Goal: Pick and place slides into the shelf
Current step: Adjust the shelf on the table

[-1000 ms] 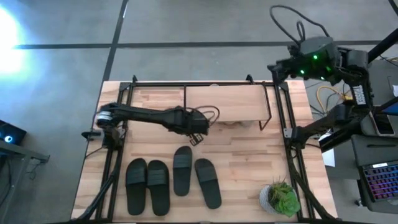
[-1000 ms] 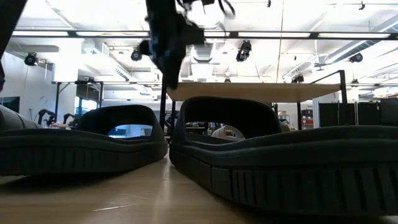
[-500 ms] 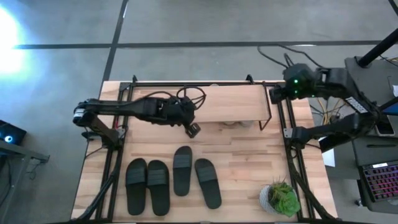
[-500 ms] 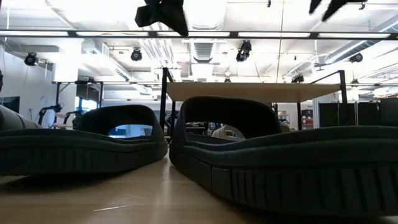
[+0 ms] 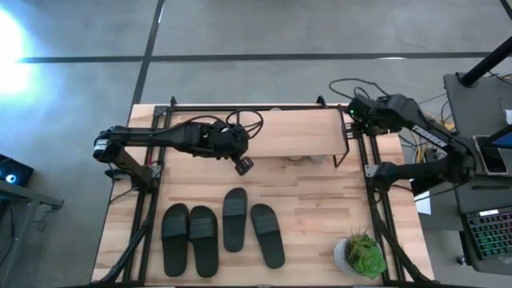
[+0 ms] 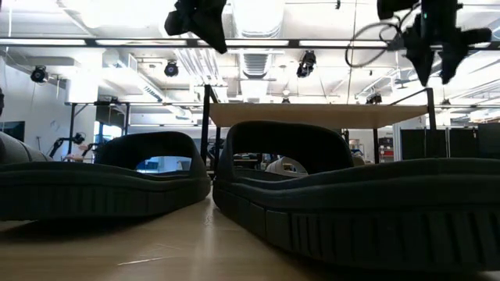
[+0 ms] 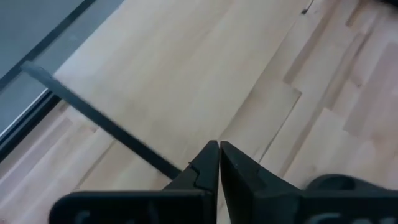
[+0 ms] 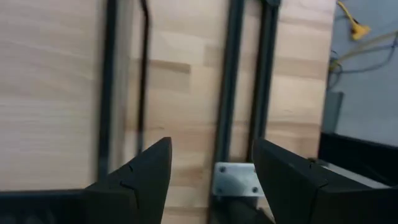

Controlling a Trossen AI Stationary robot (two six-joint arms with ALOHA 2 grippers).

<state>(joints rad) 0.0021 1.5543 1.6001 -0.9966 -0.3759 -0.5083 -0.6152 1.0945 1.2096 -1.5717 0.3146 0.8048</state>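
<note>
While four dark slides (image 5: 222, 229) lie in a row on the table, below and in front of the left gripper (image 5: 242, 166), that gripper hangs empty, fingers together, beside the shelf (image 5: 290, 133) front edge. Right gripper (image 5: 358, 112), fingers apart and empty, hovers at the shelf's right end, likely staged for picking.

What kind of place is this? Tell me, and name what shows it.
Most likely a robotics lab or workshop in a large industrial hall. The low view shows a high ceiling with strip lights and exposed ducting. The wooden table stands on bare concrete floor, with a lit keyboard beside it.
</note>
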